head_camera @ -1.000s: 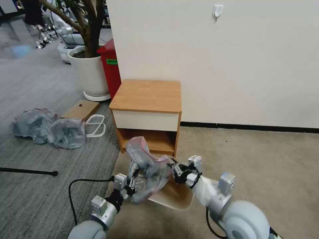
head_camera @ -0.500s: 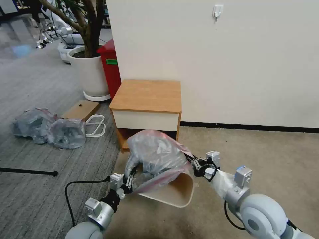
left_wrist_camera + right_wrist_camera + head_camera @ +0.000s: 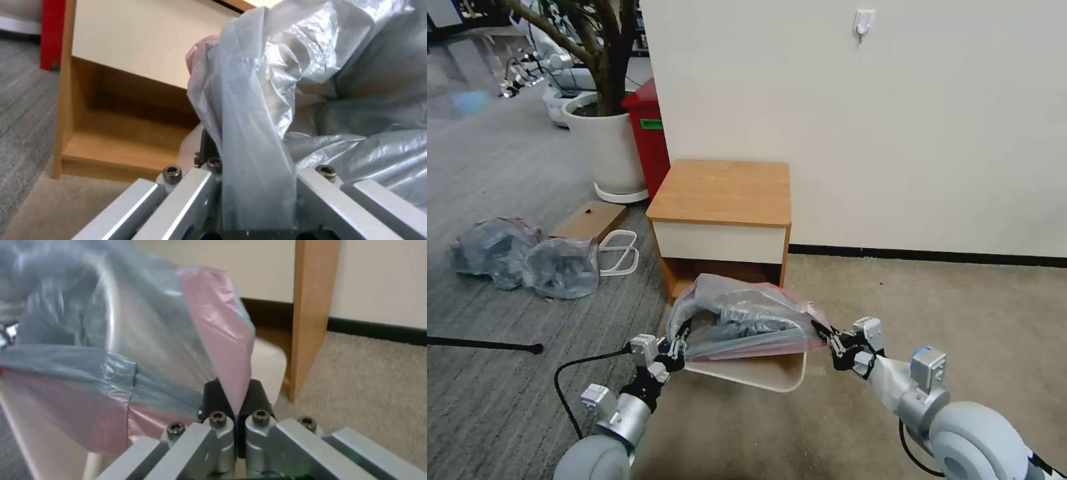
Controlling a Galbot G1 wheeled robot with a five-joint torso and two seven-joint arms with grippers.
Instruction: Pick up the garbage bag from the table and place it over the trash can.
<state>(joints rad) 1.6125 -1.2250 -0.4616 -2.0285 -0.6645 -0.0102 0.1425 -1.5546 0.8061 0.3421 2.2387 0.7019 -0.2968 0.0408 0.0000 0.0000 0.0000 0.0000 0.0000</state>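
Stretching across the mouth of the trash can, the garbage bag hangs between the two grippers, its grey plastic bunched and creased on top and its reddish-pink band running along the near edge and round the right end. The left gripper pinches the bag's left end; in the left wrist view the plastic runs down into the gap between the fingers, which are closed on it. The right gripper holds the bag's right end, and in the right wrist view the two black fingertips are pressed together on the pink band. The trash can stands on the beige carpet just in front of the table, near the open shelf below the white drawer front, and its cream rim shows under the bag on the near side and at the right corner. The table's top is bare. The table stands against the white wall, with a red bin and a white planter to its left. Two bulging grey bags lie on the grey carpet farther left.
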